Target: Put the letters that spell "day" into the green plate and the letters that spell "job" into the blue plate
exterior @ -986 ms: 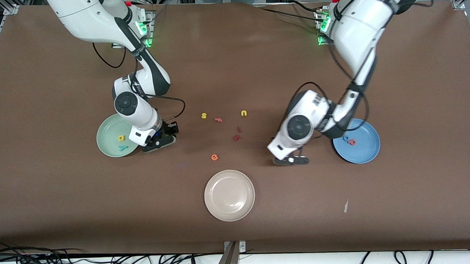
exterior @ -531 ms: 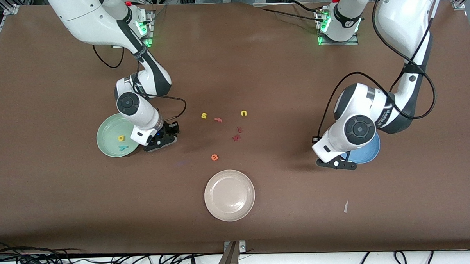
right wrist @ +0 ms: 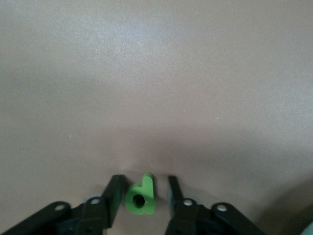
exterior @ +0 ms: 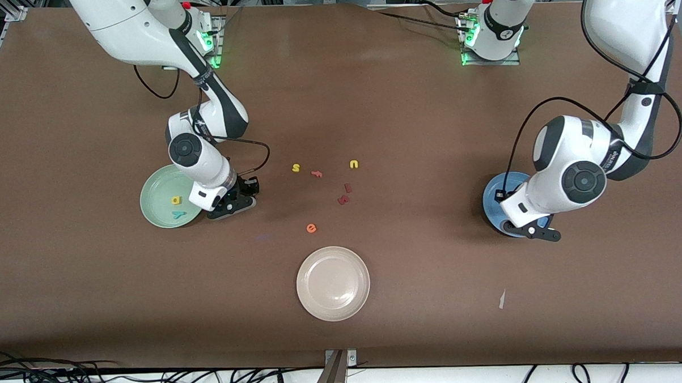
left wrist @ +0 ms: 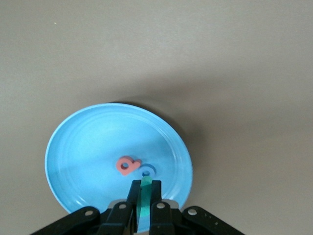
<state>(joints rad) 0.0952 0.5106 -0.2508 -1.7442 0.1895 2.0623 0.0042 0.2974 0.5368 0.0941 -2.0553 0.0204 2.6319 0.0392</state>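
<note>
Left gripper (left wrist: 142,196) moved over blue plate (left wrist: 88,142), clamping "j" (left wrist: 145,198) | right gripper (right wrist: 142,193) apart around "d" (right wrist: 140,199)

Bare table (exterior: 423,279) around cream plate (exterior: 333,283), loose letters (exterior: 341,186) cluttering centre

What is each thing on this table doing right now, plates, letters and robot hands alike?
Green plate: holds the yellow "a" and teal "y".
Blue plate: holds the salmon "b" and blue "o".
Teal "j": pinched in the left tool, over the blue plate.
Green "d": on the table between the right tool's fingers, beside the green plate.
Cream plate: empty.
Other letters: loose mid-table.
</note>
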